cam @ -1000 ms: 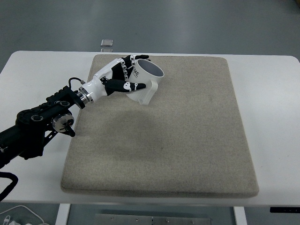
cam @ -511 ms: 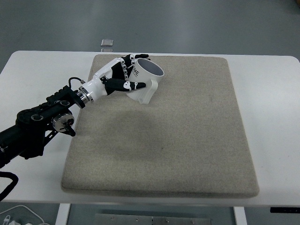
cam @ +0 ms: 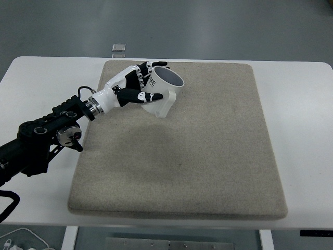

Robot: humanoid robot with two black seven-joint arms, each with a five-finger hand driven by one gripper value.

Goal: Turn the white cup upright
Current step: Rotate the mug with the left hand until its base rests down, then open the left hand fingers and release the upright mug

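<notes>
A white cup [cam: 164, 89] with dark print on its side is tilted at the far left part of the beige mat [cam: 208, 156], its open mouth facing up and to the right. My left hand [cam: 140, 83] is shut on the cup, with the thumb across the near side and the other fingers curled over the far side by the rim. The left arm reaches in from the lower left edge. The cup's handle side rests toward the mat. No right arm shows in the picture.
The mat covers most of a white table [cam: 302, 130]. A small grey object [cam: 119, 48] lies on the floor beyond the table's far edge. White cables [cam: 21, 239] show at the bottom left corner.
The hand and the cup have shifted very slightly to the right; the grasp is the same.
</notes>
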